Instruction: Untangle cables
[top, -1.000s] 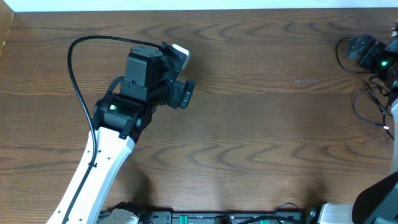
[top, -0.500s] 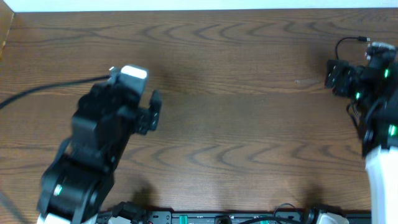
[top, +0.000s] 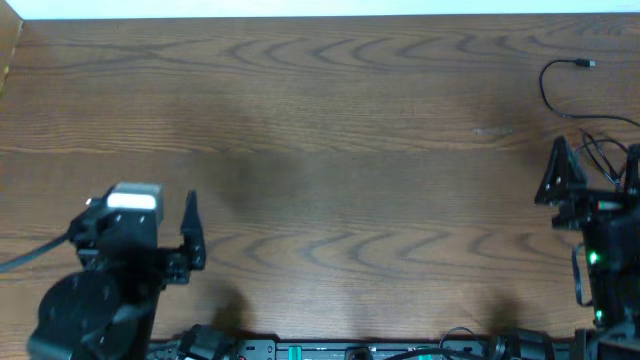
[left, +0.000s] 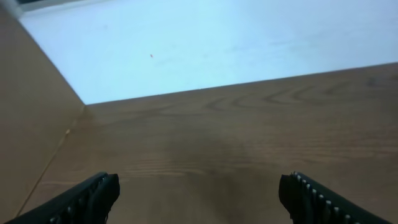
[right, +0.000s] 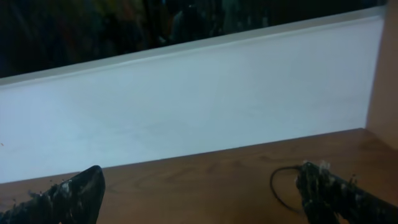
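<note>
Thin black cables (top: 546, 88) lie at the far right of the wooden table (top: 340, 120). One strand ends in a small plug (top: 588, 63), and the others bunch in a tangle (top: 600, 143). No white cable shows. My right gripper (top: 597, 170) is just in front of that tangle, open and empty. In the right wrist view (right: 199, 193) a black cable loop (right: 277, 190) lies beside its right finger. My left gripper (top: 138, 205) is at the front left, far from the cables. It is open and empty, and in the left wrist view (left: 199, 193) bare wood and the white surface beyond it show.
A raised wooden side wall (left: 31, 112) borders the table on the left, and another (right: 382, 74) on the right. A white surface (left: 217, 43) runs beyond the table's far edge. Arm bases and wiring (top: 350, 350) sit along the front edge.
Both arms have pulled back toward the front edge, the left from mid-left to the front left corner. The right gripper has left the far right, and the black cables now lie uncovered.
</note>
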